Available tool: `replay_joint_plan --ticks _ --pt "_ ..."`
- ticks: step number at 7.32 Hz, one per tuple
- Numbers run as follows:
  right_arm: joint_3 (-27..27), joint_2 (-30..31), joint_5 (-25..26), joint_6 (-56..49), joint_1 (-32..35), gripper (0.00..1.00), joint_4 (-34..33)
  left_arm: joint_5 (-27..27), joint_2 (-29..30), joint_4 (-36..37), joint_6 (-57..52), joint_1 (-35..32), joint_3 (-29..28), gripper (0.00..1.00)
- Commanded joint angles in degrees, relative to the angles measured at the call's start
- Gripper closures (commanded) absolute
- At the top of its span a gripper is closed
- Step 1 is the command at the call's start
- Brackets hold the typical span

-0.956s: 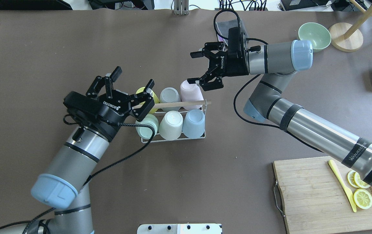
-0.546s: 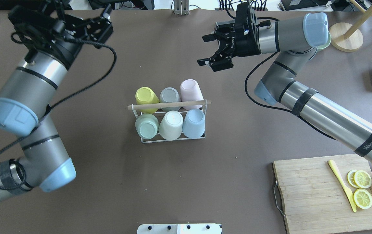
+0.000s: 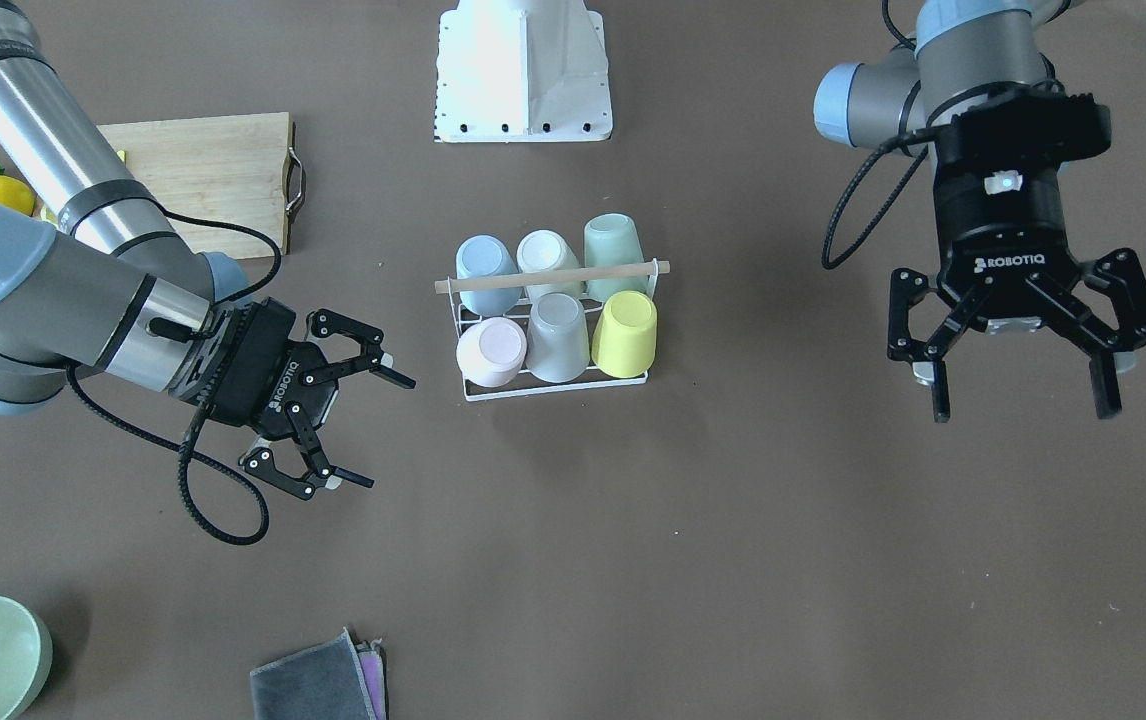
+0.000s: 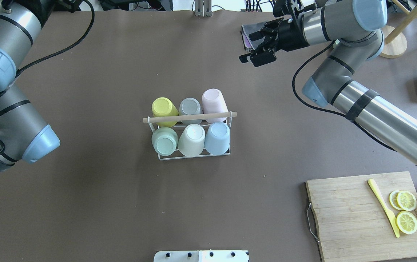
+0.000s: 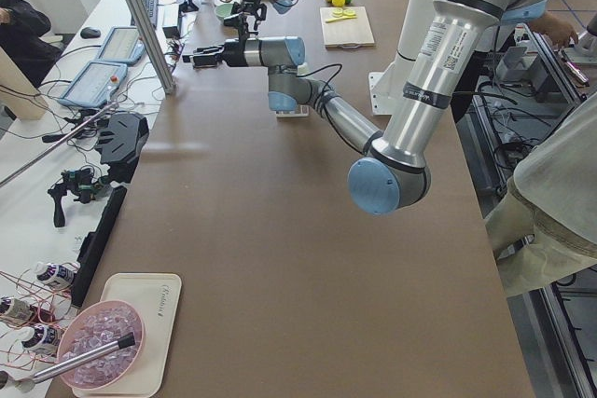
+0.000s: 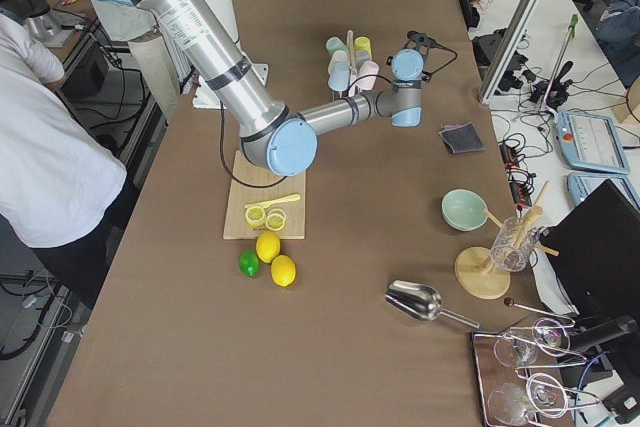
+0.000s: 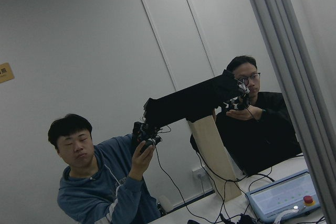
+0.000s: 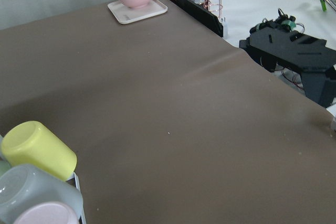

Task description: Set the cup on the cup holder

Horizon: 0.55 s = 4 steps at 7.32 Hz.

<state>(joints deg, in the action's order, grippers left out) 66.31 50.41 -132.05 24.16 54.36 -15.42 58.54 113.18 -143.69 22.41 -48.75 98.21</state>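
- In the overhead view the left end effector runs off the top edge; the front-facing view shows it [image 3: 1021, 405] whole, fingers spread wide and empty.
- The right end effector [image 3: 383, 432] is also spread open, gripping nothing.
- The cup holder [image 4: 194, 116] stands mid-tabletop [image 4: 121, 200] between the two, well apart from both, with six cups [image 4: 217, 137] upside down on it in two rows of three.
- The right wrist view catches only the yellow cup [image 8: 39, 150] and two others, cropped at its lower corner.
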Motion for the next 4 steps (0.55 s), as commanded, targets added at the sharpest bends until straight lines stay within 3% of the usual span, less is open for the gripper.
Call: replay_joint_plan --ticks 1,2,4 --pt "6.26 3.80 -1.29 -0.51 2.76 0.00 -18.42 6.03 0.72 11.19 -0.17 -2.21 -1.00 0.02" --pt "6.12 4.34 -0.24 -0.51 4.16 0.00 -23.20 11.28 2.20 16.98 -0.61 -3.70 -1.00 0.02" --pt "6.47 5.05 0.64 -0.51 5.84 0.00 -38.99 20.77 1.52 26.67 -0.70 -6.34 -1.26 0.02"
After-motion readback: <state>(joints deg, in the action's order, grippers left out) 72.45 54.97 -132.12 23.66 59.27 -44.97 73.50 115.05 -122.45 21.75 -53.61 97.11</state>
